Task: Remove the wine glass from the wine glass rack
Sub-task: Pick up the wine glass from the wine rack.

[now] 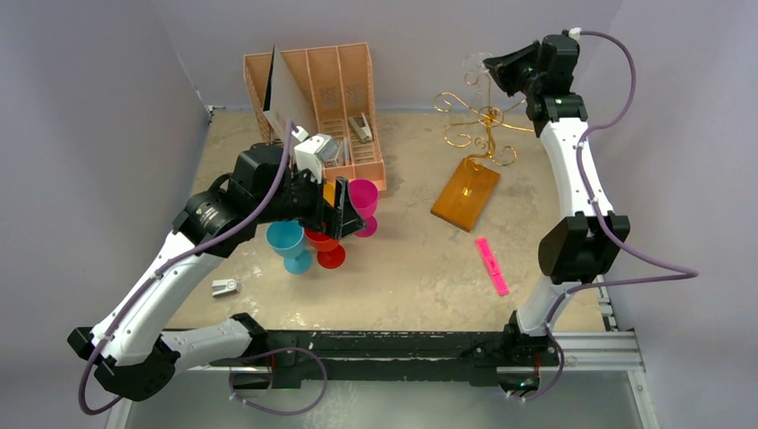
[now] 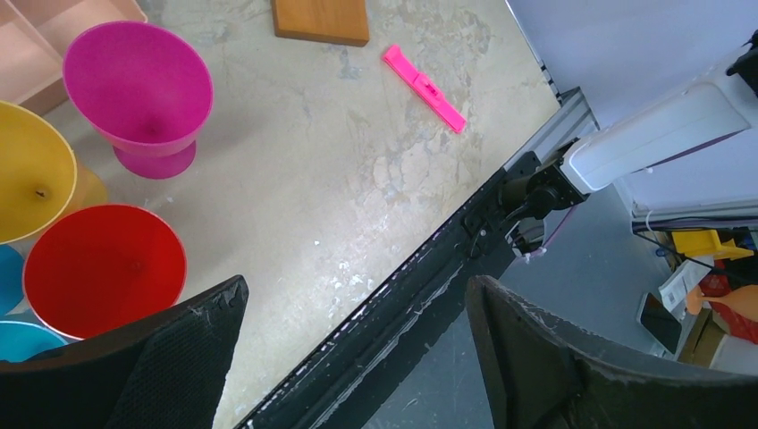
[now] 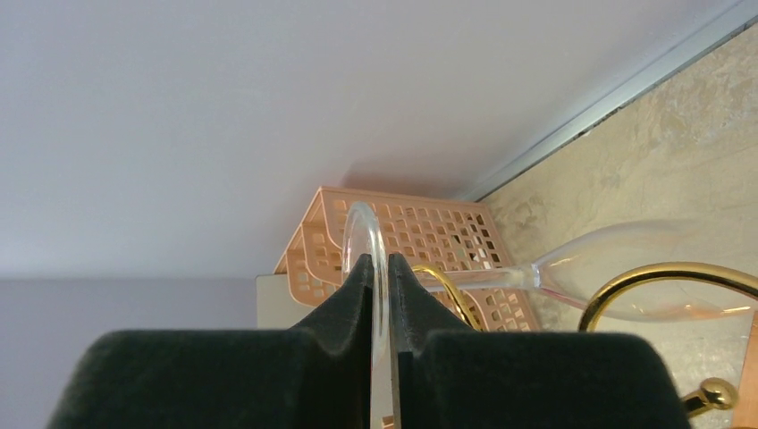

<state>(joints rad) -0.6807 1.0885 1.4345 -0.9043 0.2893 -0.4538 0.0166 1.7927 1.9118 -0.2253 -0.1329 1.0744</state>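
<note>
**Ana:** Where was the clear wine glass (image 3: 572, 264)?

**Ben:** It was upside down, high among the top curls of the wine glass rack (image 1: 487, 121). That was the tall stand of curly gold wire on a flat orange-brown wooden base, at the far right of the beige stone-look table (image 1: 420, 268). The stem ran upright, and the bowl sat just behind a gold loop. Whether glass touched wire could not be told.

**Ana:** And the right gripper (image 3: 380, 268)?

**Ben:** Its black padded fingers were pressed together on the round foot of the glass, whose thin rim stood between them.

**Ana:** What of the left gripper (image 2: 356, 290)?

**Ben:** It hung with its fingers spread wide and nothing between them. It was well apart from the rack, above a cluster of plastic goblets: a magenta one (image 2: 138, 85), a yellow one (image 2: 27, 170), a red one (image 2: 103, 268) and a light blue one (image 1: 288, 243).

**Ana:** Anything else on the table?

**Ben:** A pink-tan slotted file organiser (image 1: 340, 98) stood at the far edge. A flat bright pink bar (image 1: 492, 265) lay near the rack's base.
</note>
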